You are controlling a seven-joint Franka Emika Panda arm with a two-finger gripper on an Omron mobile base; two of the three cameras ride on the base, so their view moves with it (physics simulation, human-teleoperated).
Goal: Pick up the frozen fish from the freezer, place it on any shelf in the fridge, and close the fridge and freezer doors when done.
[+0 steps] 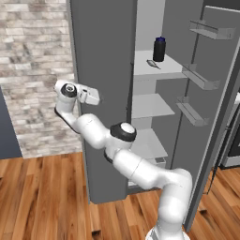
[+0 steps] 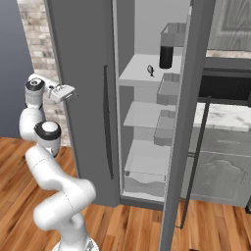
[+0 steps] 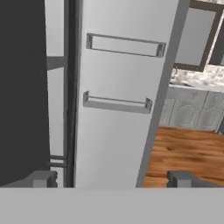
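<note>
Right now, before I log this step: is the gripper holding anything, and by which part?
Nothing is held. The two-finger gripper stands open with empty space between its tips; the small silvery-grey fish lies on a pale grey fridge shelf.

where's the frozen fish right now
The frozen fish lies on the top shelf of the open fridge, just left of the dark bottle; the right base view shows it beside that bottle too.

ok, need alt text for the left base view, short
A white robot arm reaches left across a closed dark grey freezer door, its empty gripper open. To the right the fridge stands open, with a small frozen fish and a dark bottle on its top shelf. The open fridge door carries rack bins.
</note>
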